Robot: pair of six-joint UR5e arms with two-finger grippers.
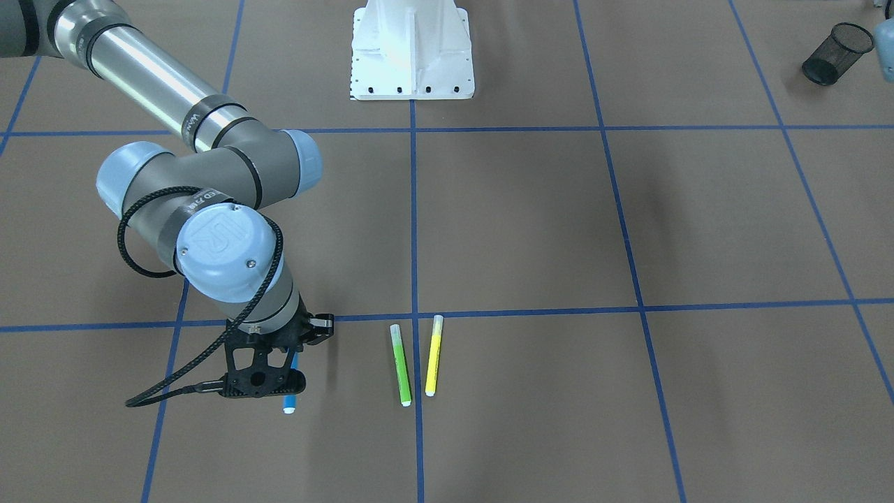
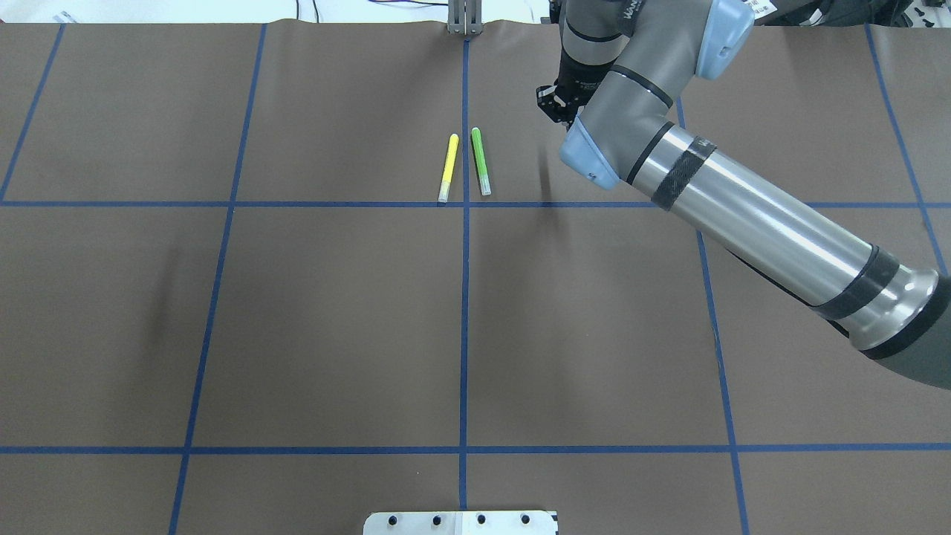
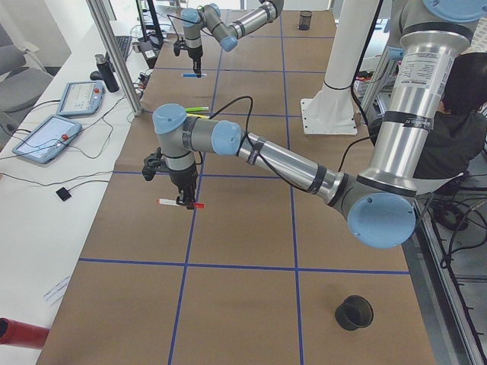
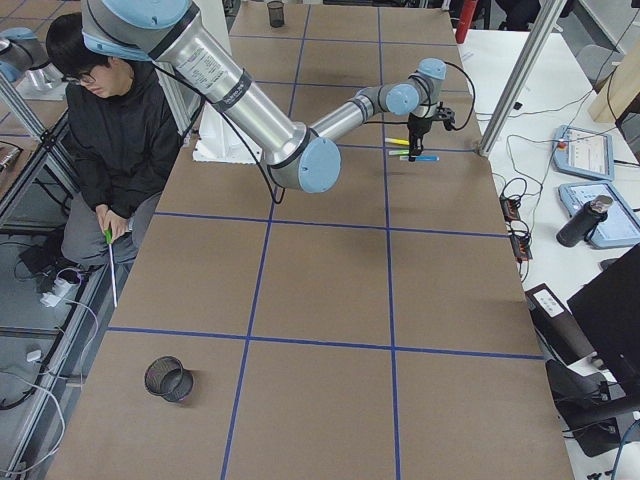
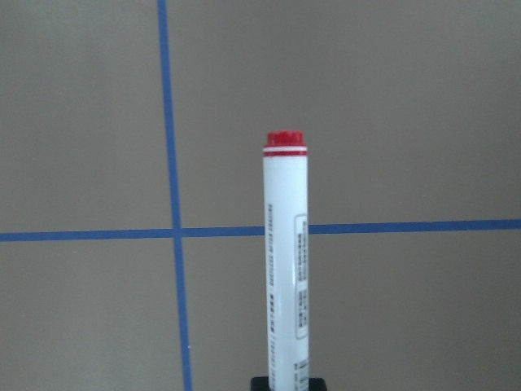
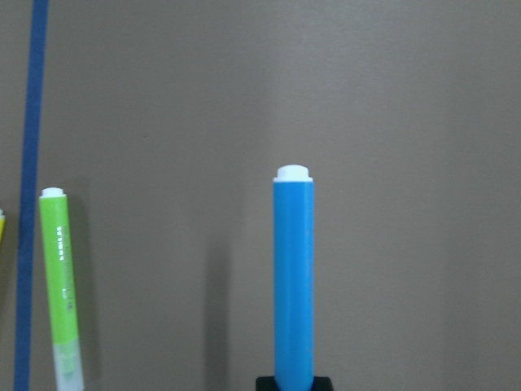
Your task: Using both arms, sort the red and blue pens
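1. Closest to the lens in the left wrist view, the red-capped white marker (image 5: 286,261) rises from the bottom centre of the frame. Its lower end is clamped in the left gripper (image 5: 287,383), which is closed narrowly on the barrel.
2. A matching hold is seen in the right wrist view. The blue highlighter (image 6: 293,277) is pinched at its lower end by the right gripper (image 1: 279,381). Its shadow falls apart from it, to its left, on the brown table cover (image 6: 407,122), so it is judged to be lifted clear.
3. The green highlighter (image 1: 400,365) and the yellow highlighter (image 1: 434,355) lie flat side by side at lower centre of the front-facing frame, one on each side of a blue tape line. Neither is gripped.
4. Both task pens are therefore judged to be picked up, with delivery not yet done.
5. One black mesh cup (image 1: 838,52) is seen at the upper right of the front-facing frame. A second mesh cup (image 4: 168,378) is seen at the lower left of the exterior right view. Both stand well apart from the pens.
6. A carry by each arm to a cup is called for next. Which colour belongs in which cup cannot be told.
7. Each pen would need to be lined up over the cup mouth before the grip is eased, as a sideways drop could be caught on the rim.
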